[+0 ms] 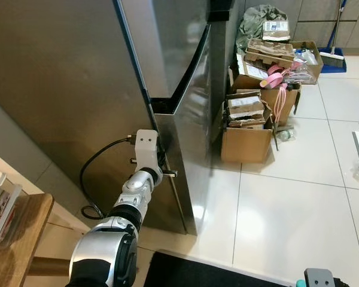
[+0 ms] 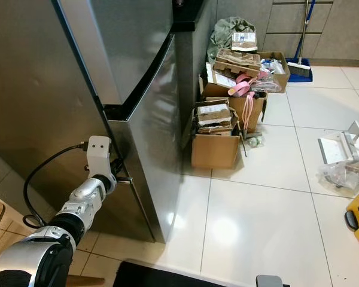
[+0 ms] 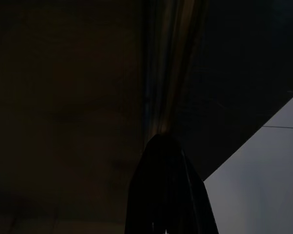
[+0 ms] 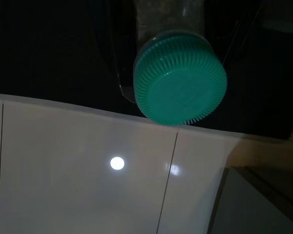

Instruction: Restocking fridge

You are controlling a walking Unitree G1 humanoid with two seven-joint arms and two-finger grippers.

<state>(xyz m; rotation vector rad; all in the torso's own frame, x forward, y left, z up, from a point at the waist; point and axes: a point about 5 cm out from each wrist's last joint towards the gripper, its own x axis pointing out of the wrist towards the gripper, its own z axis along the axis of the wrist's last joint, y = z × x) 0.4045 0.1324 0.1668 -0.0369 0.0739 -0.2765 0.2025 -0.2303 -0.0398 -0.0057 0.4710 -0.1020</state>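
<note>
Left eye view: the left gripper (image 1: pixel 165 172) is at the corner edge of the stainless fridge (image 1: pixel 78 89), at the side edge of the lower door (image 1: pixel 188 161). Whether its fingers are spread or pressed together cannot be told; the left wrist view is too dark.

Judgement: the step in hand is opening the fridge. To do it well, seat the fingers fully behind the door edge and pull along the door's swing, not straight back.

In the right wrist view a bottle with a green ribbed cap (image 4: pixel 179 78) sits pinched in the right gripper, held over the white floor tiles (image 4: pixel 78 170). From the left gripper, that bottle lies low at about 4 o'clock; cardboard boxes (image 1: pixel 246 128) stand at 2 o'clock.
</note>
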